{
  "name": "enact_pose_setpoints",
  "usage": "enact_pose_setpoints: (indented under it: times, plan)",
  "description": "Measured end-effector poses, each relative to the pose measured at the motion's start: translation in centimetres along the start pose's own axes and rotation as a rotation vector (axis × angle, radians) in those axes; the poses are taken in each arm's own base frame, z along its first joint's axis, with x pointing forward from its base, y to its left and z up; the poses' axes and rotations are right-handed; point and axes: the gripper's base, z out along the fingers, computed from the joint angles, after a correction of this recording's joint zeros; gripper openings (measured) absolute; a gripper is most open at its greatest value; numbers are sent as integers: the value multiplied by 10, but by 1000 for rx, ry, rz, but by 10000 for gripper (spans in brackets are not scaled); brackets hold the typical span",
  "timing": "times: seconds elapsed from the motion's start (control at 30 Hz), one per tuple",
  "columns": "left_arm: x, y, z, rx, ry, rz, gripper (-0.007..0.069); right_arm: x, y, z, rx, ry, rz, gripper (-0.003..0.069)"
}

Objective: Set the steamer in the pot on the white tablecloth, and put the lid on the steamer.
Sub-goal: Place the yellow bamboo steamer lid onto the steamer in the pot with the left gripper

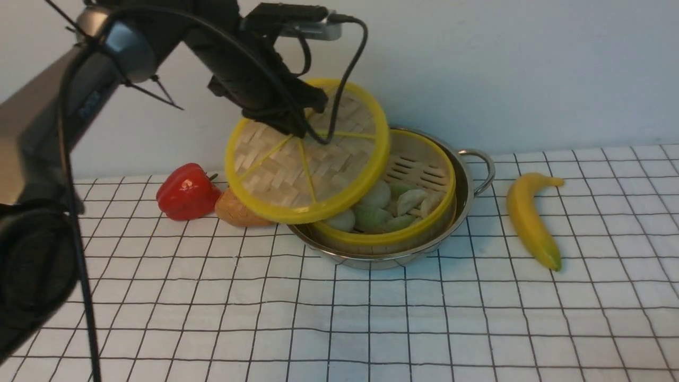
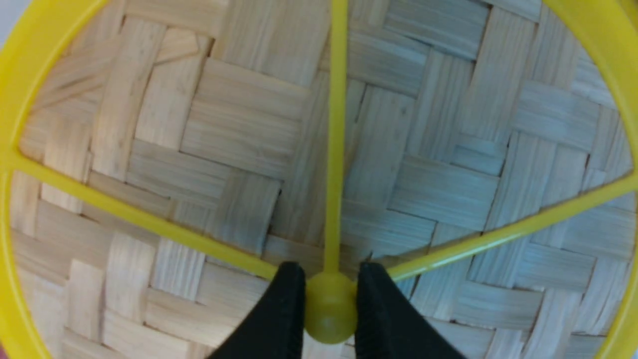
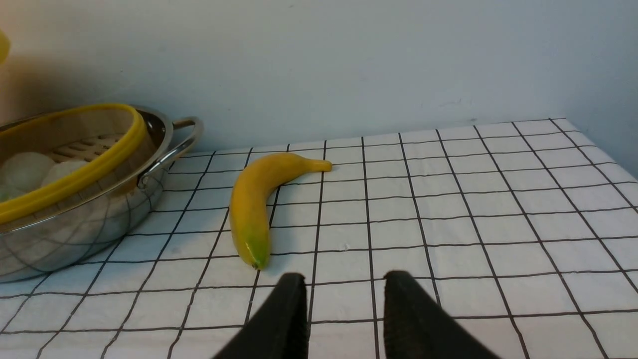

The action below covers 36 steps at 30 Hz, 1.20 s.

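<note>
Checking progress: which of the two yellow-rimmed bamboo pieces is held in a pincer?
The flat woven lid, tilted, its knob pinched by the left pincer; the deeper steamer sits in the pot.

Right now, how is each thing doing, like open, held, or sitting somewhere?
pot, resting on the white tablecloth.
steamer, sitting in the pot, uncovered, food inside.
lid, lifted and tilted, not on the steamer yet.
left fingers, shut on the lid's knob.
right fingers, open, holding nothing.
banana, lying on the white tablecloth beside the pot.
red pepper, sitting on the white tablecloth.
</note>
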Motion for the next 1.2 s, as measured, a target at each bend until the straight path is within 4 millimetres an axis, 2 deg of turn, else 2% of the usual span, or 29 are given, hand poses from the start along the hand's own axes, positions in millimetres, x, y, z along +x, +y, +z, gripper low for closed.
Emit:
enact_pose_setpoints:
  times: [0.1, 0.13, 0.27, 0.4, 0.67, 0.93, 1.2]
  plan:
    - [-12, -21, 3, 26, -44, 67, 117, 0, 0, 0, 0, 0, 0, 240]
    - [-17, -36, 6, 38, -60, 125, 117, 0, 0, 0, 0, 0, 0, 240]
    - [-16, -56, 26, -12, -16, 235, 117, 0, 0, 0, 0, 0, 0, 240]
    - [-14, -58, 34, -76, 11, 274, 117, 0, 0, 0, 0, 0, 0, 240]
    - [-14, -57, 37, -79, 19, 330, 117, 0, 0, 0, 0, 0, 0, 240]
    - [-8, -56, 64, -55, 70, 430, 117, 0, 0, 0, 0, 0, 0, 240]
    - [-8, -59, 66, -19, 67, 503, 117, 0, 0, 0, 0, 0, 0, 240]
